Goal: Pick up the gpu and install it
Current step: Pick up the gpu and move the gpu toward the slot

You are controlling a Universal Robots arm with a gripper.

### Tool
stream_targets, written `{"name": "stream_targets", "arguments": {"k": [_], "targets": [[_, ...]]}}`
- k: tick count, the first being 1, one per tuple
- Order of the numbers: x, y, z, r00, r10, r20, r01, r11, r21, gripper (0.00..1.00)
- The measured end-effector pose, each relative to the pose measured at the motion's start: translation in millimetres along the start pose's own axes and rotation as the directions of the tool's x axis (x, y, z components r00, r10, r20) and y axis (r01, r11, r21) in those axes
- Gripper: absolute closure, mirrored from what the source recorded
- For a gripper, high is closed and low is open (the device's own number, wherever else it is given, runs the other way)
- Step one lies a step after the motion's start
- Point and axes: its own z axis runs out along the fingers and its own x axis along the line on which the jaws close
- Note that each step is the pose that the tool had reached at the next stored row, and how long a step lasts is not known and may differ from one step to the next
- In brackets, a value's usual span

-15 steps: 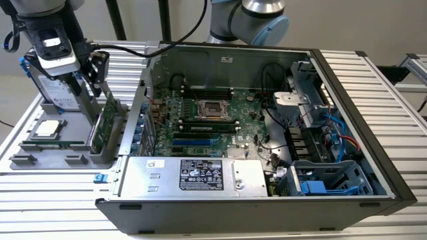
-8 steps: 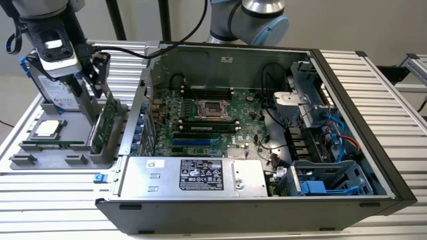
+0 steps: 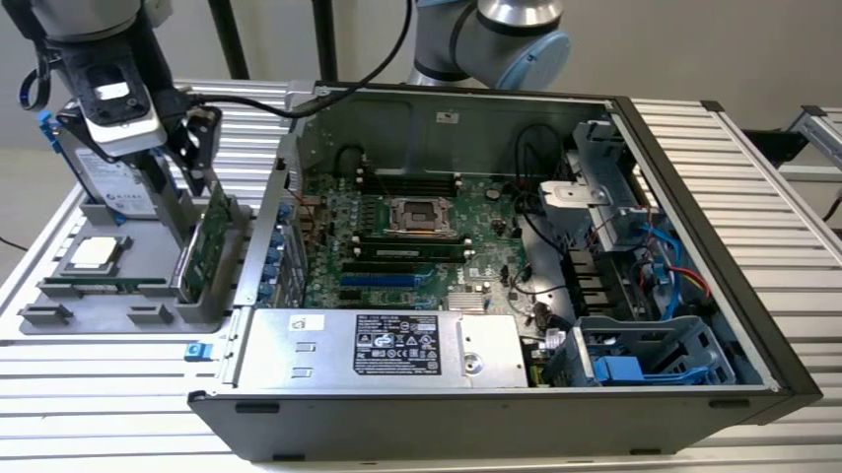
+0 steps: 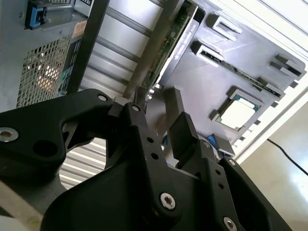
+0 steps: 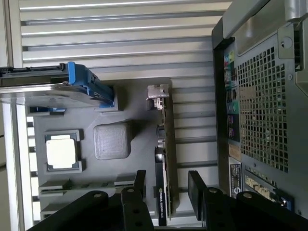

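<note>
Hangs over the grey holder (image 3: 99,317) with the gripper (image 3: 188,172), at the holder's side nearest the open computer case (image 3: 460,424). Spreads the fingers (image 5: 196,190) wide. Sets one finger on each side of the gpu (image 5: 163,159) in the first wrist view, with a clear gap to the card on both flanks. Grips nothing.

Finds the gpu (image 3: 208,246) upright on its long edge in the holder's outermost slot, the one closest to the case. Turns a green face toward the case in the exterior view. Carries the silver end bracket (image 5: 158,94) at the same end of the holder as the hard drive (image 5: 43,89). Leaves the card seated in the holder, outside the case, not yet lifted. In the second wrist view, shows the card's thin edge (image 4: 168,43) running away from just beyond the gripper (image 4: 158,103) along the holder's rim.

Elsewhere on the holder, stands the hard drive (image 3: 112,187) on edge in its blue frame at one end. Rests a square processor (image 3: 93,254) flat in a recess near the holder's middle, well apart from the gpu. Lays a thin green memory stick (image 4: 240,71) in a narrow slot next to the processor.

Right beside the holder, opens the case upward onto the motherboard (image 3: 487,266).
</note>
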Motion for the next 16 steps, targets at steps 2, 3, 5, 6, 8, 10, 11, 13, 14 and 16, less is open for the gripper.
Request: {"name": "stream_targets", "arguments": {"k": [2, 3, 5, 6, 8, 10, 11, 13, 14, 16], "targets": [[-0.7, -0.1, 0.7, 1.0, 0.0, 0.0, 0.0, 1.0, 0.0, 0.0], [-1.0, -0.1, 1.1, 1.0, 0.0, 0.0, 0.0, 1.0, 0.0, 0.0], [-1.6, -0.1, 1.9, 1.0, 0.0, 0.0, 0.0, 1.0, 0.0, 0.0], [-1.8, -0.1, 2.2, 1.0, 0.0, -0.0001, 0.0, 1.0, 0.0, 0.0], [-2.3, -0.1, 2.9, 1.0, 0.0, -0.0002, 0.0, 1.0, 0.0002, 0.0], [-2.7, -0.1, 3.9, 1.0, 0.0, -0.0001, 0.0, 1.0, 0.0, 0.0], [-2.9, -0.1, 4.3, 1.0, 0.0, -0.0001, 0.0, 1.0, 0.0001, 0.0], [-3.3, -0.2, 5.1, 1.0, 0.0, -0.0001, 0.0, 1.0, 0.0, 0.0], [-3.5, -0.2, 5.6, 1.0, 0.0, -0.0001, 0.0, 1.0, 0.0, 0.0], [-3.8, -0.2, 6.4, 1.0, 0.0, 0.0, 0.0, 1.0, 0.0, 0.0]]}}
